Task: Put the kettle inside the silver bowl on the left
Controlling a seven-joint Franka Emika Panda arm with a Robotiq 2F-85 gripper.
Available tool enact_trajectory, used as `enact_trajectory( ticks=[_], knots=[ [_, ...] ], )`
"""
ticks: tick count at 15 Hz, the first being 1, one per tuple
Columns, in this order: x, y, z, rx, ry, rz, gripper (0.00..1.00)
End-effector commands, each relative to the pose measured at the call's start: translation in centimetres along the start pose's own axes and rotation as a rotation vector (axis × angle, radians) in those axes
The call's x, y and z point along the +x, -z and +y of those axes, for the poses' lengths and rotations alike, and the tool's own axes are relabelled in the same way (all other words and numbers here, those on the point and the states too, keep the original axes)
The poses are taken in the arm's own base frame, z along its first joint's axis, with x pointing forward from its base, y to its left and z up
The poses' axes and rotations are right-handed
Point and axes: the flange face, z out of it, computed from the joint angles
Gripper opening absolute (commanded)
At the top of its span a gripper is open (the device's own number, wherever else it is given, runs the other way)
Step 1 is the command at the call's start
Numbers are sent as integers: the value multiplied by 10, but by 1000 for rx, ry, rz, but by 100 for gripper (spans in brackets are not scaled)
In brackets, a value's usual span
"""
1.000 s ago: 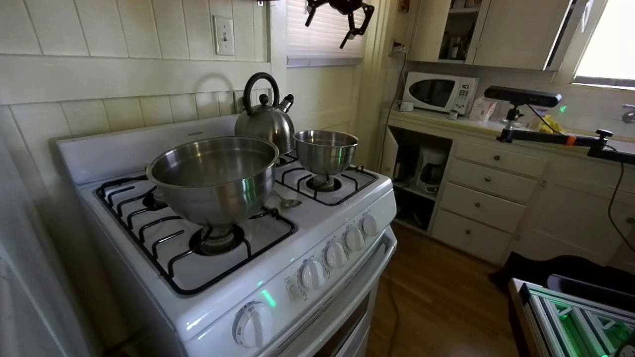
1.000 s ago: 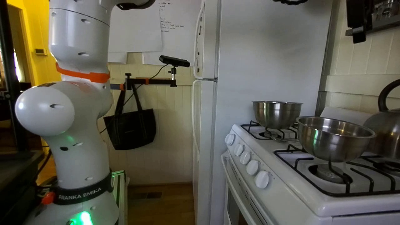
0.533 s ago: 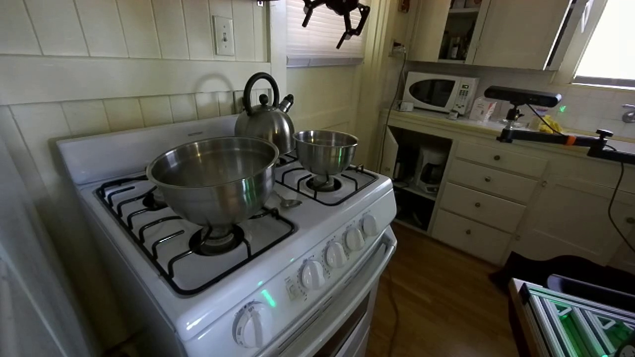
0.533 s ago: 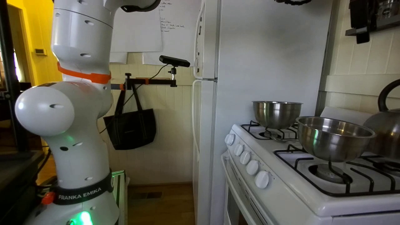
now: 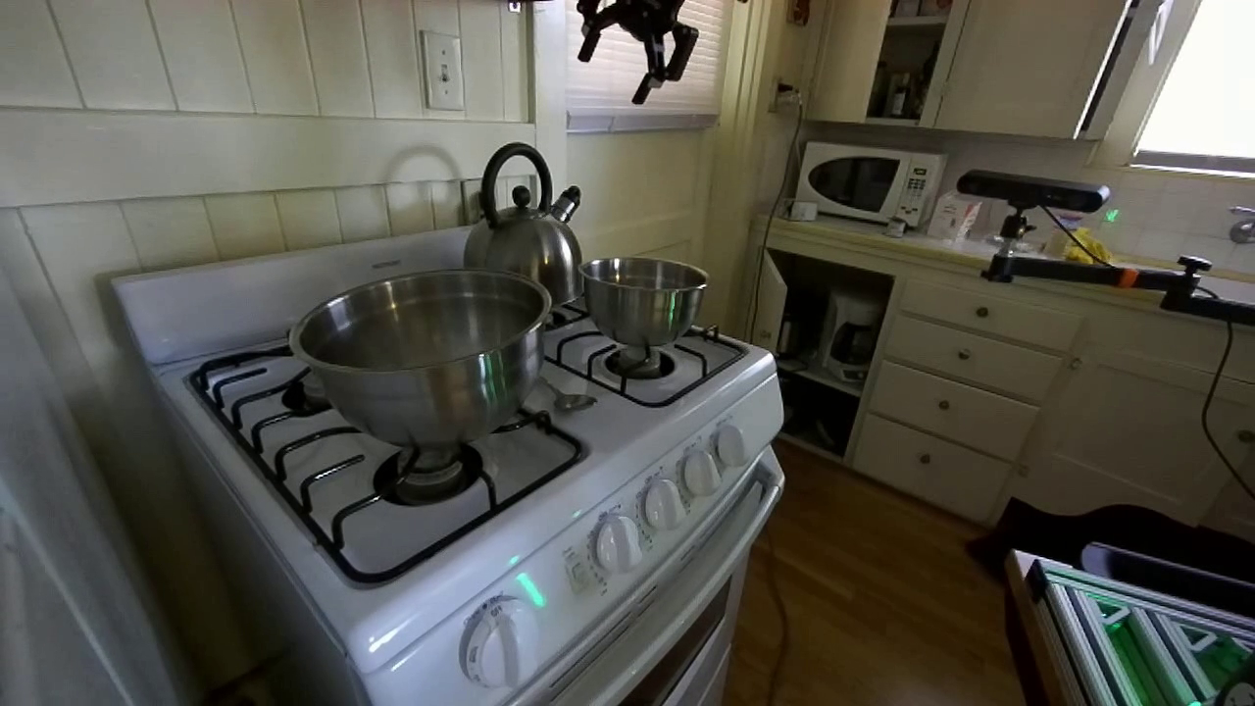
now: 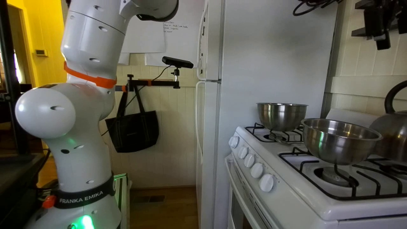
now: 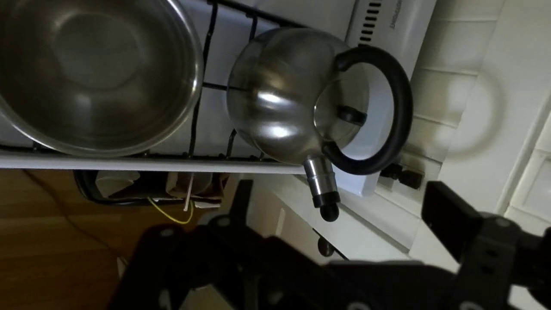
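hovering gripper (image 5: 614,75), jaws apart, higher than kettle (image 5: 527,250)

"FRANKA EMIKA" on black band (image 6: 83,196) round robot arm (image 6: 84,152). Handwriting (image 6: 171,26) on wall paper (image 6: 186,44) too small to read. Lettering (image 7: 395,13) on stove backguard (image 7: 399,38), unclear.

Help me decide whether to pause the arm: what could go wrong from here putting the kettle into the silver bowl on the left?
The handle of the kettle appears close to the wall, so the open gripper might bump the wall while reaching. The other steel bowl, close beside the kettle, could be knocked during the lift. The silver bowl stands over a burner; a kettle lowered off-centre might tip it.
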Motion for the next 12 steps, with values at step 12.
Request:
enact_trajectory(
  ticks=[12],
  knots=[
    [20, -93, -59, 17, 111, 205, 100]
  ],
)
